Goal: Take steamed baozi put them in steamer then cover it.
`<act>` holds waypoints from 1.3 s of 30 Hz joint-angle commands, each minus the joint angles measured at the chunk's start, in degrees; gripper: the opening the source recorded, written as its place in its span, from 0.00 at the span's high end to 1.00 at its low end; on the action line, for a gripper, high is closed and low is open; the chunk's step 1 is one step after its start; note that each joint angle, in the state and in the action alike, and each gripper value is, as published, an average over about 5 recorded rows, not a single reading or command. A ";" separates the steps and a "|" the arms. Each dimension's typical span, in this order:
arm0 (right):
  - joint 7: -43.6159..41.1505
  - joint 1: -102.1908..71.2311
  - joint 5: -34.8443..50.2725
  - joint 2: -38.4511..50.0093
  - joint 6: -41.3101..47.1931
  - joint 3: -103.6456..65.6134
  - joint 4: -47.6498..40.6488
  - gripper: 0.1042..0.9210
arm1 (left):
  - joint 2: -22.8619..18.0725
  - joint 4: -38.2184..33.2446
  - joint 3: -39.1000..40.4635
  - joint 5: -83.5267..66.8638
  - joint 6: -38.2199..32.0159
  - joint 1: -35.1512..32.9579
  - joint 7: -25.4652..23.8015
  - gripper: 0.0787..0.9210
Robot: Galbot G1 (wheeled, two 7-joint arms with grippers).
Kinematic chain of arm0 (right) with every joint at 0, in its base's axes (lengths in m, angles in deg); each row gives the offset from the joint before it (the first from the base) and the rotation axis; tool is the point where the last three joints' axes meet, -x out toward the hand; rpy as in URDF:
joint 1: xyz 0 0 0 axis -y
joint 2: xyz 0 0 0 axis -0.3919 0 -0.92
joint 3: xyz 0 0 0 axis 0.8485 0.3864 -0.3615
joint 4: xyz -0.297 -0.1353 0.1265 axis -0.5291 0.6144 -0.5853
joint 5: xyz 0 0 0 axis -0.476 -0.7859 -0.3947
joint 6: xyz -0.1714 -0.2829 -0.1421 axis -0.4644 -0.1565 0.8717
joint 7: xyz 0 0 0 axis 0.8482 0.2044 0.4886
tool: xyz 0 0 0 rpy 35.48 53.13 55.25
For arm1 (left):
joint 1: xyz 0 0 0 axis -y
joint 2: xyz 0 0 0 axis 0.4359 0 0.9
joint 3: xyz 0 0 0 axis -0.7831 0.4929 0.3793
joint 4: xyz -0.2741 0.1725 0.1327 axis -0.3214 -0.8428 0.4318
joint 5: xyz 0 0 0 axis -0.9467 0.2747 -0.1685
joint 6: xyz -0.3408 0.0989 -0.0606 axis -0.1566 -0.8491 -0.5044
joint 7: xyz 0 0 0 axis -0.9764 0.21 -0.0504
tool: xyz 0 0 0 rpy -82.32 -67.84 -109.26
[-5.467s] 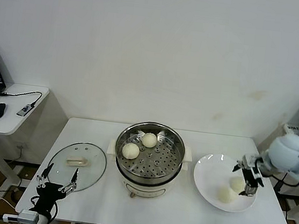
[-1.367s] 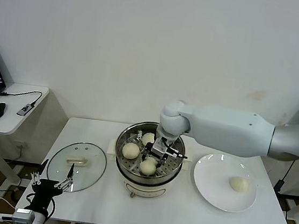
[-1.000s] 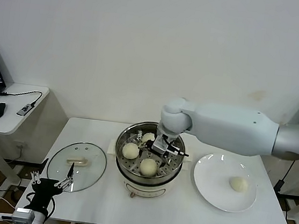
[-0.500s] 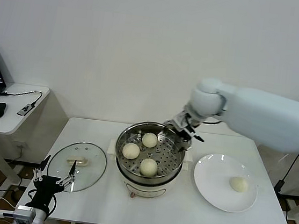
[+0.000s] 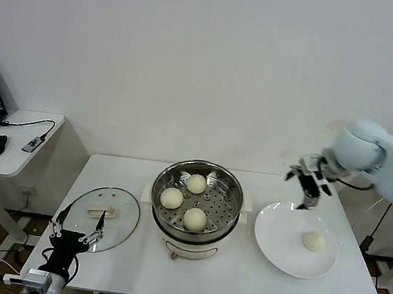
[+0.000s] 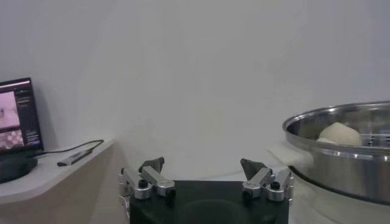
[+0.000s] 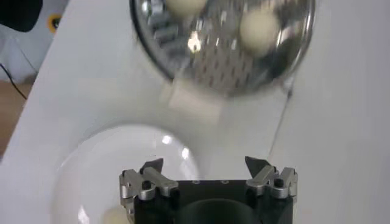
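nearest, beside the steamer (image 5: 197, 200), the lid (image 5: 101, 217) lay flat with the idle left gripper (image 5: 77, 229), jaws apart. three buns (image 5: 195, 218) sat inside. beyond, the right gripper (image 5: 308, 185), jaws apart, empty, hovered over the plate (image 5: 278, 243); fetching the last bun (image 5: 313, 240) likely came next.

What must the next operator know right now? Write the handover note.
Right end effector: open, empty, above the far edge of the plate.
Left end effector: open, idle at the table's front-left corner, by the cover.
Done: three baozi in the steamer.
Left: the last baozi, on the plate, goes into the steamer; then put on the cover, which lies flat on the table left of the steamer.
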 commanded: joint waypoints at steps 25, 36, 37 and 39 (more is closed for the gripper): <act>3.92 -42.35 -16.46 -4.03 -4.69 -35.34 -20.07 0.12 | -0.50 -0.46 -1.08 0.88 0.11 -1.60 0.00 0.12; 4.74 -42.66 -17.94 -7.74 -3.96 -35.38 -23.04 0.12 | -0.45 -0.20 -1.22 0.79 0.11 -1.53 -0.02 0.12; 4.79 -42.66 -18.00 -7.91 -3.97 -35.40 -23.24 0.12 | -0.45 -0.18 -1.22 0.78 0.11 -1.50 -0.02 0.12; 4.93 -42.65 -18.16 -8.32 -3.98 -35.46 -23.74 0.13 | -0.47 -0.10 -1.19 0.78 0.11 -1.44 -0.01 0.12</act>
